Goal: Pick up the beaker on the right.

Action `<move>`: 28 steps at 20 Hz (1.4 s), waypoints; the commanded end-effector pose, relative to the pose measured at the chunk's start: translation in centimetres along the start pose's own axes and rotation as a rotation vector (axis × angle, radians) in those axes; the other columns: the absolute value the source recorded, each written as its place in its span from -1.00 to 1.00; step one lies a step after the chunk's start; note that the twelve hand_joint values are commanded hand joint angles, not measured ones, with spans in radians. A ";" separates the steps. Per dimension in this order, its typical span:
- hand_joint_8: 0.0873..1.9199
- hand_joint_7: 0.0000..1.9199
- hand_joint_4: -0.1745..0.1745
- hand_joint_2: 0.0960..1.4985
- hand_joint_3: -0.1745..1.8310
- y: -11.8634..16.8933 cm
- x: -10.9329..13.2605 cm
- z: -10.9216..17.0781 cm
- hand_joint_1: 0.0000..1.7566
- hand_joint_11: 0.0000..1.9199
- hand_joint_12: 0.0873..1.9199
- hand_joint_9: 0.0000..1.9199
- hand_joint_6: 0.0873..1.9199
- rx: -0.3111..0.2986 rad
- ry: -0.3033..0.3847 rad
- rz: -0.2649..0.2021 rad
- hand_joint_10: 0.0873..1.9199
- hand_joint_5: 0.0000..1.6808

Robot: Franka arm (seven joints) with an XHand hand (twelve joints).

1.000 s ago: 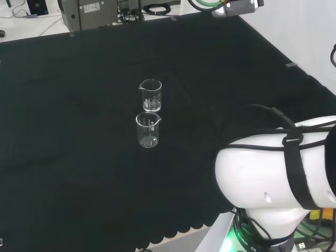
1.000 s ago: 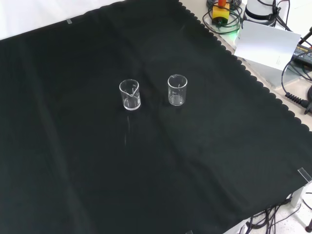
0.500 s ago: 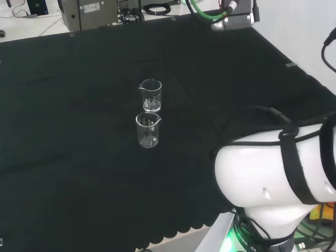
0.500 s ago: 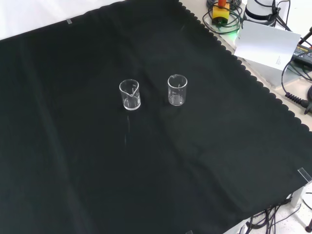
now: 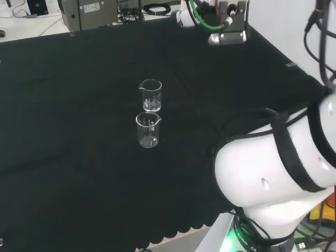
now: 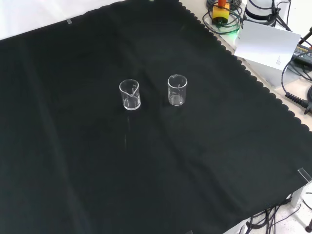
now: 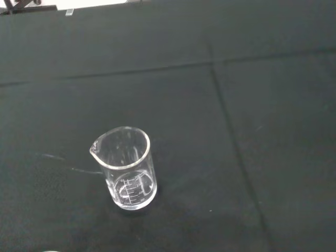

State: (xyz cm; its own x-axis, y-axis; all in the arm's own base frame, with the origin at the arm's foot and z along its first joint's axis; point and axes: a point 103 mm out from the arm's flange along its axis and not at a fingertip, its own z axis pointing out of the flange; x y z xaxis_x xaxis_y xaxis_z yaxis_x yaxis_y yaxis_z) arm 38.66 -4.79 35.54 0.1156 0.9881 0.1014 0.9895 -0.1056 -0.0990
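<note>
**A:** What takes up the most room?

**B:** The black cloth. It covers most of the bench, and in the front view its scalloped edge runs down the right side. Next in size is the arm's white link, low at the right of the head view, with black straps across it.

**A:** And higher up in that view?

**B:** At the top edge, right of centre, a grey bracket hangs over the far cloth, and a green cable loops just beside it. It is well apart from the glassware.

**A:** What is the hand doing: released, clenched, or grasping something?

**B:** I cannot tell. Nothing is touching either beaker.

**A:** Where is the one to be picked up?

**B:** Near the middle of the cloth. In the front view the right-hand beaker stands upright with the left-hand beaker beside it, and a clear gap lies between them. In the head view the pair lines up front to back. The right-hand beaker is the nearer one, and the left-hand beaker is just behind it, so their outlines almost meet.

**A:** What about the wrist view?

**B:** It shows one clear beaker upright on the cloth. It has a small pouring lip and white graduation marks on its wall. I cannot tell which of the two it is.
</note>
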 end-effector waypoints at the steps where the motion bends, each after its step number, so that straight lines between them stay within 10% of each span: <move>1: -0.47 -0.85 -0.12 0.36 -0.63 6.8 -1.2 6.5 -0.49 -0.98 0.44 -0.68 -1.00 0.009 0.090 -0.065 -0.36 -0.60; 28: -0.39 -0.79 -0.18 -0.18 -0.33 13.5 -0.4 18.9 -0.06 -0.97 0.44 -0.65 -1.00 0.132 0.290 -0.220 -0.38 -0.47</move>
State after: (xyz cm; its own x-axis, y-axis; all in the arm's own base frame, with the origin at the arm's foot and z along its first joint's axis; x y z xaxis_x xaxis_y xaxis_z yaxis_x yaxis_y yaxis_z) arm 48.43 -3.46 17.70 -0.0416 0.9464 0.3204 0.9728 0.1115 -0.2030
